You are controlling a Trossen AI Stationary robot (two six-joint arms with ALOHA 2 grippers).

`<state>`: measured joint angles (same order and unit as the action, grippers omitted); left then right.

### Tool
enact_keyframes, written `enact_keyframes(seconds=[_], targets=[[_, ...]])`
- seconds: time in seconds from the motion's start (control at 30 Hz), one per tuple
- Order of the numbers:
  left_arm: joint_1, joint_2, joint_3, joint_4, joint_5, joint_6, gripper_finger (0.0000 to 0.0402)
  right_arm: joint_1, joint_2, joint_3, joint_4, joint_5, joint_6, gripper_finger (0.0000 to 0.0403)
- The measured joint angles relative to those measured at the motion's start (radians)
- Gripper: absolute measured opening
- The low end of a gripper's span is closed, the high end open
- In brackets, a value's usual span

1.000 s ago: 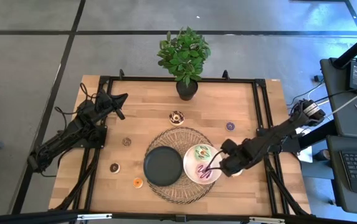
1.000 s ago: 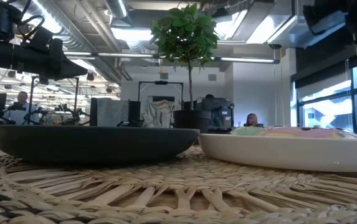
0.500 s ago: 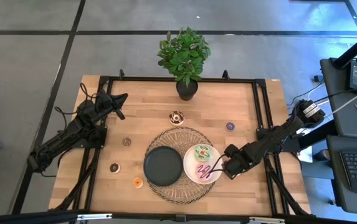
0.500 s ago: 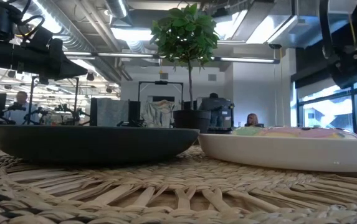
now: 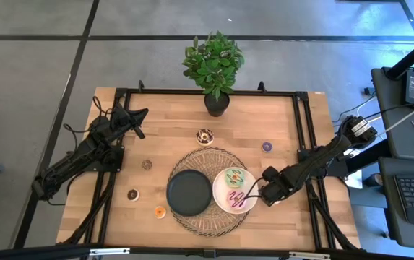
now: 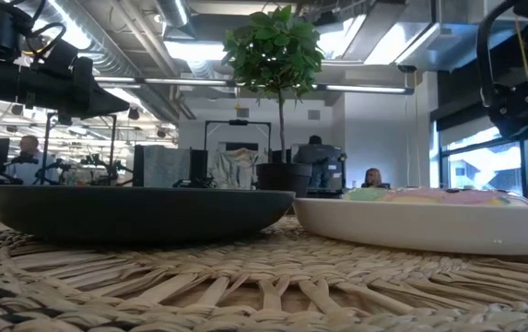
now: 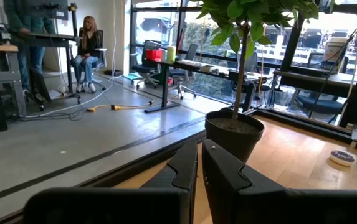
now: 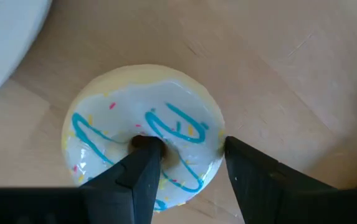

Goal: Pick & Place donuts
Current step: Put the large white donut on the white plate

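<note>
A cream donut with blue squiggles lies flat on the wood just right of the white plate. My right gripper points down over it, open, and hides it in the high view. A green donut and a pink donut lie on the white plate. Other donuts lie loose on the table: chocolate, purple, brown, dark, orange. My left gripper waits shut at the far left, level. My right gripper comes from above, pointing down. One finger stands in the donut's hole and the other just outside the ring's outer edge. Whether either finger touches the donut I cannot tell. The donut lies flat on the table.
A black plate sits beside the white one on a round woven mat. A potted plant stands at the table's far edge. Bare wood lies right of the mat and along the near edge.
My right gripper has come down toward the table beside the white plate, onto the cream donut, with a small roll of the wrist. In the low view its arm has sunk into the picture's upper right. The donuts and plates have not moved.
</note>
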<state>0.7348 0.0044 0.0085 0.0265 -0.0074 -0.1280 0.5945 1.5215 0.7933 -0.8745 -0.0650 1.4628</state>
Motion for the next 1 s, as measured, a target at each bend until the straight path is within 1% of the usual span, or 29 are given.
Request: enact_keyframes(seconds=[0.17,0.47,0.6,0.7,0.8,1.0], targets=[[0.0,0.0,0.0,0.0,0.0,0.0,0.002,0.0,0.0,0.0,0.0,0.0,0.0,0.0166],[0.0,0.0,0.0,0.0,0.0,0.0,0.002,0.0,0.0,0.0,-0.007,-0.014,-0.006,0.0092],[0.0,0.0,0.0,0.0,0.0,0.0,0.002,0.0,0.001,0.006,-0.031,-0.013,-0.028,0.0068],[0.0,0.0,0.0,0.0,0.0,0.0,0.002,0.0,0.001,0.046,-0.081,-0.016,-0.054,0.0058],[0.0,0.0,0.0,0.0,0.0,0.0,0.002,0.0,0.001,0.116,-0.167,-0.002,-0.082,0.0054],[0.0,0.0,0.0,0.0,0.0,0.0,0.002,-0.012,0.001,0.269,-0.206,0.115,-0.161,0.0053]])
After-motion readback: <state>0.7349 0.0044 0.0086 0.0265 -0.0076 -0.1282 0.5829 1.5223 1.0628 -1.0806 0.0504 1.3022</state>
